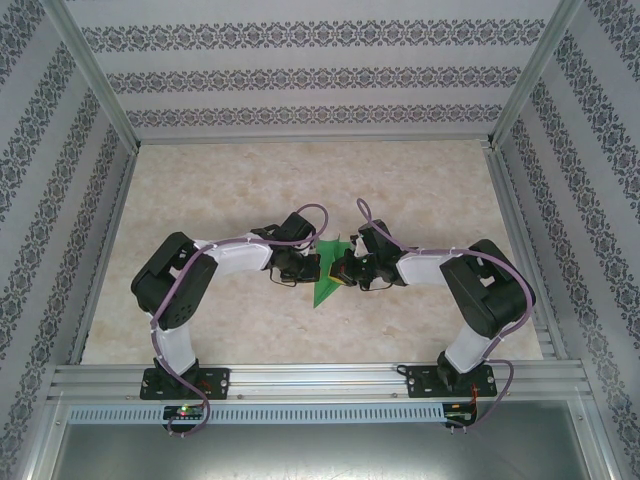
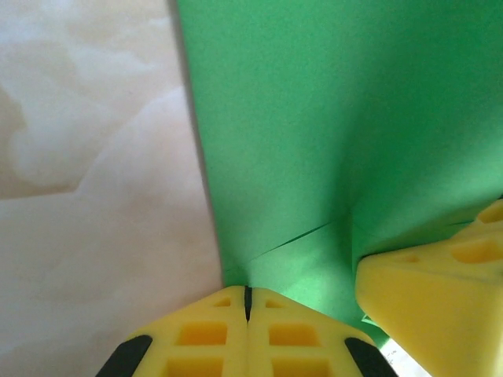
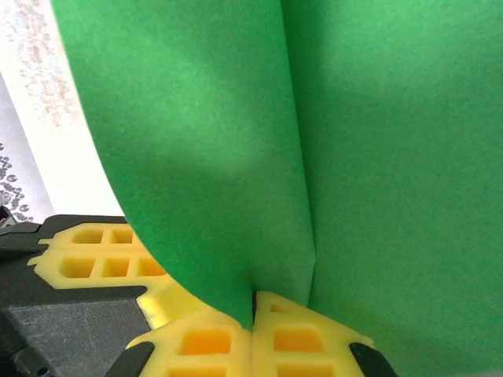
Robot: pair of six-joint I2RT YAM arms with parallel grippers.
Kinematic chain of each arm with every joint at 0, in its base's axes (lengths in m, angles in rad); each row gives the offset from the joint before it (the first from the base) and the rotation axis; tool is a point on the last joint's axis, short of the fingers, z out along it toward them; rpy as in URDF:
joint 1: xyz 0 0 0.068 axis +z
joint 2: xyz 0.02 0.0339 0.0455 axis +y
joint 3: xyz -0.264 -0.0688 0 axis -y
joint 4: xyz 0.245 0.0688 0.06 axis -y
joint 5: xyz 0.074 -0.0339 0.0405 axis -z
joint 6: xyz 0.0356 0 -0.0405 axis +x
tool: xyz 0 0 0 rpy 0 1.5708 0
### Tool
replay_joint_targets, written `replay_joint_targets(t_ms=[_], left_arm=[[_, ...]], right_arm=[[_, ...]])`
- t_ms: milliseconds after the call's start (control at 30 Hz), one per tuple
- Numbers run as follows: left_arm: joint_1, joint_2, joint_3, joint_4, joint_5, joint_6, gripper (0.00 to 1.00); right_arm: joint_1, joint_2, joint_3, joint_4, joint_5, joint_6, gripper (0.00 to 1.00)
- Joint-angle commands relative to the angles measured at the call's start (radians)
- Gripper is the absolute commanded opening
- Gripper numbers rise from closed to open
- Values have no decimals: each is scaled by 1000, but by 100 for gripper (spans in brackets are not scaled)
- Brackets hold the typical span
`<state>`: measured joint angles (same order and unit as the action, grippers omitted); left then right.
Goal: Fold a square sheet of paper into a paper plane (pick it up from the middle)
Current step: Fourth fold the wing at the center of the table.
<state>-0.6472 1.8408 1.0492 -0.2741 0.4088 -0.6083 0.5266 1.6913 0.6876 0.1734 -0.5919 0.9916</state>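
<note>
The square sheet of paper [image 1: 328,272] is bright green and partly folded. It stands up off the table between my two grippers, with a point hanging toward the near side. My left gripper [image 1: 305,268] is shut, and the folded paper [image 2: 330,133] runs down to its yellow fingertips [image 2: 220,310] at a diagonal crease. My right gripper [image 1: 350,270] is shut on a lengthwise fold of the paper [image 3: 236,157], which goes in between its fingertips [image 3: 291,314]. The right gripper's yellow finger [image 2: 424,298] presses against the paper in the left wrist view.
The marble-patterned table [image 1: 220,190] stretches around the arms, bounded by an aluminium frame [image 1: 300,378] at the near edge and patterned walls [image 1: 310,80] on the other sides. Both arms bend inward and meet at the table's middle.
</note>
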Motion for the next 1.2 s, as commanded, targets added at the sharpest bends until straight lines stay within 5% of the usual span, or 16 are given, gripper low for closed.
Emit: replay_joint_targets(t_ms=[0, 1167], left_arm=[[0, 27, -12, 19, -13, 17, 0], [49, -6, -149, 174, 77, 12, 0]], right_arm=[[9, -18, 22, -26, 20, -19, 3], [12, 47, 80, 26, 37, 57, 3]])
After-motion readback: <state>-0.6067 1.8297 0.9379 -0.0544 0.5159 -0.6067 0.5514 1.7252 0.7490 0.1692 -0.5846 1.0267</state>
